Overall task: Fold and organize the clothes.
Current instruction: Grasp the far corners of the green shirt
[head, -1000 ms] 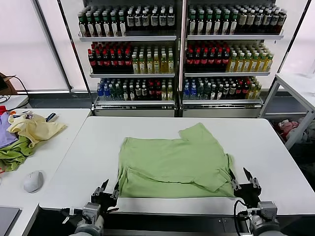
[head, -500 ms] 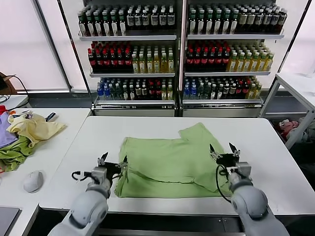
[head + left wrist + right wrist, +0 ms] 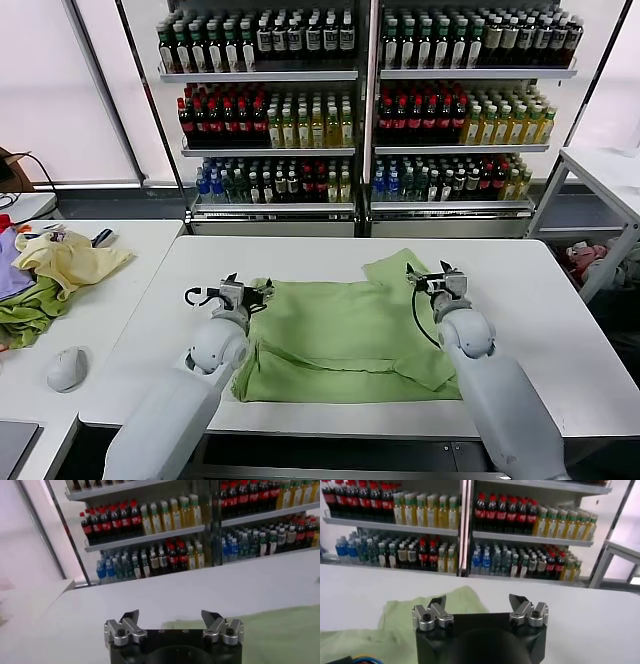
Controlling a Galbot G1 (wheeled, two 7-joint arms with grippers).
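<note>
The clothes, a light green shirt (image 3: 345, 330), lie spread on the white table (image 3: 520, 290), with one sleeve (image 3: 398, 270) sticking out toward the shelves and a fold along the near edge. My left gripper (image 3: 245, 290) is at the shirt's far left corner, open and empty. My right gripper (image 3: 435, 277) is at the far right side, beside the sleeve, also open and empty. The left wrist view shows the left gripper (image 3: 170, 616) with wide jaws and green cloth (image 3: 280, 632) beside it. In the right wrist view the right gripper (image 3: 478, 601) points over the sleeve (image 3: 395, 617).
Shelves of bottles (image 3: 360, 100) stand behind the table. On the left table are a pale yellow garment (image 3: 70, 260), a darker green cloth (image 3: 25, 315) and a grey mouse (image 3: 68, 368). A white side table (image 3: 605, 170) stands at the right.
Both grippers have opened and moved from the shirt's near edge across it to its far corners. The shirt stays flat on the table.
</note>
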